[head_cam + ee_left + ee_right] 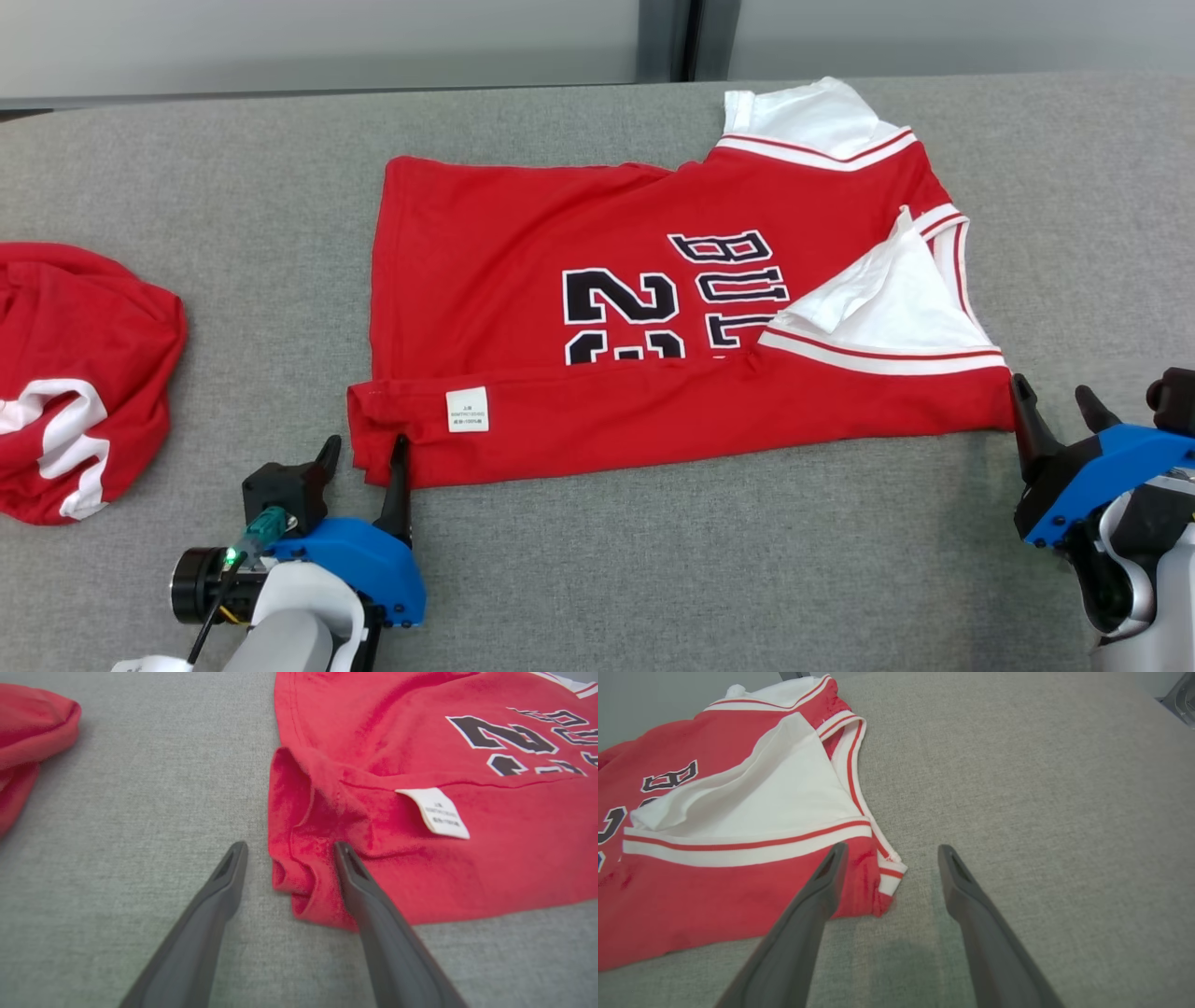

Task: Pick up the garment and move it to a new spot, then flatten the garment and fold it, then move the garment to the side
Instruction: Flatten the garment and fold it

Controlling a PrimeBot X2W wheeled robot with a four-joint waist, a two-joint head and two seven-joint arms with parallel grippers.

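Note:
The garment (644,308) is a red jersey with black lettering and white trim, lying flat across the middle of the grey table, its near edge folded over with a white label (467,409) showing. My left gripper (366,453) stands open at the garment's near left corner (299,877), one finger resting against the cloth, the other over bare table. My right gripper (1055,397) is open at the near right corner (878,891), one finger lying over the cloth's edge, holding nothing. Both corners lie loose on the table.
A second red and white garment (75,373) lies bunched at the table's left edge, also seen as a red heap (32,732). Grey table surface (700,579) stretches in front of the jersey and to its right (1041,788). A wall rises behind the table.

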